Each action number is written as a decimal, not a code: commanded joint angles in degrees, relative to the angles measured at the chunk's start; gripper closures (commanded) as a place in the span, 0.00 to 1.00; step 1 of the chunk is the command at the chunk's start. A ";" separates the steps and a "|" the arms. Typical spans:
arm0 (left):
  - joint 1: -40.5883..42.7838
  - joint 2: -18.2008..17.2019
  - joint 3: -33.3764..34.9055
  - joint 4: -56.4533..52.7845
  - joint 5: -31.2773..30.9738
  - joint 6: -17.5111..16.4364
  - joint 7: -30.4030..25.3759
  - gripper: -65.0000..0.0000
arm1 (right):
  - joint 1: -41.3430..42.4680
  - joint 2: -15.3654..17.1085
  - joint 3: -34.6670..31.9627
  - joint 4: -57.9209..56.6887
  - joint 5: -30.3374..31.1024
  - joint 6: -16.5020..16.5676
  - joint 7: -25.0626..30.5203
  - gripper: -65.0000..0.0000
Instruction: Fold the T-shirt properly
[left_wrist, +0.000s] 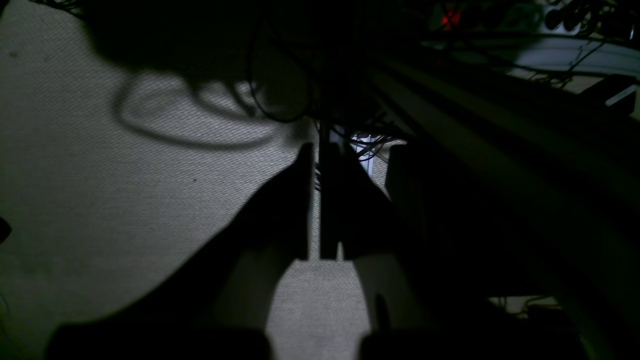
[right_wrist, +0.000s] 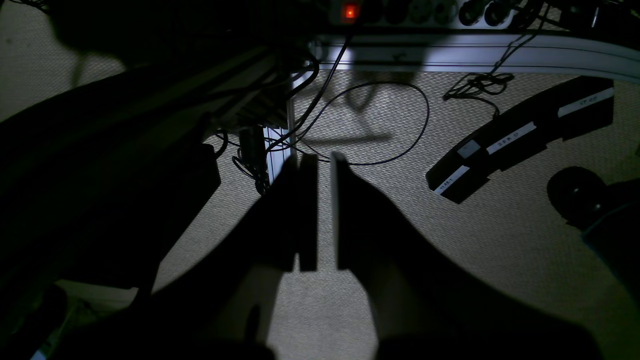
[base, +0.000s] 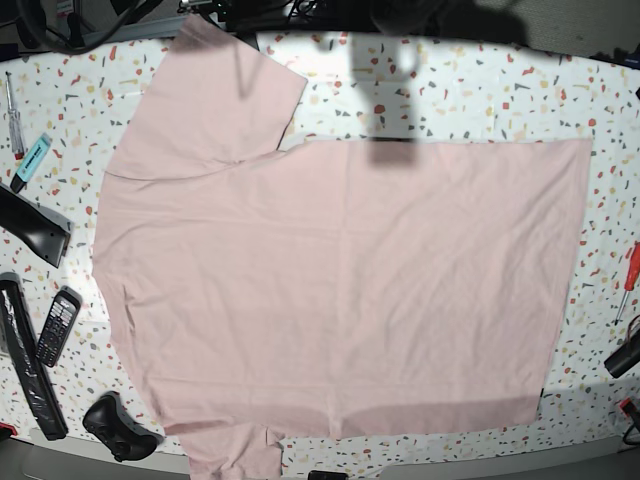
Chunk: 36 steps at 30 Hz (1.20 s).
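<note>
pale pink T-shirt (base: 340, 290), speckled terrazzo table (base: 480, 95)

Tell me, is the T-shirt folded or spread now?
Spread. The T-shirt lies flat, plain side up, across the table, both sleeves out.

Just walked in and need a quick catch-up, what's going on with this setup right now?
Nothing is being handled yet. A pale pink T-shirt lies spread flat, plain side up, on the speckled table, unfolded. Neither arm shows in the base view. Both wrist cameras look down at carpet: the left gripper and right gripper hang off the table, jaws nearly shut, holding nothing.
</note>
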 joint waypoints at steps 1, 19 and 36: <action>0.20 0.15 -0.09 0.09 0.20 -0.20 -0.28 0.96 | -0.28 0.17 0.20 0.44 0.26 0.52 0.57 0.93; 0.20 0.15 -0.09 0.09 0.20 -0.20 -0.07 0.96 | -0.28 0.15 0.20 0.44 0.26 0.55 0.57 0.93; 2.05 0.15 -0.09 1.55 0.20 -0.17 -0.13 0.96 | -0.61 0.35 0.20 0.44 0.31 0.55 0.50 0.93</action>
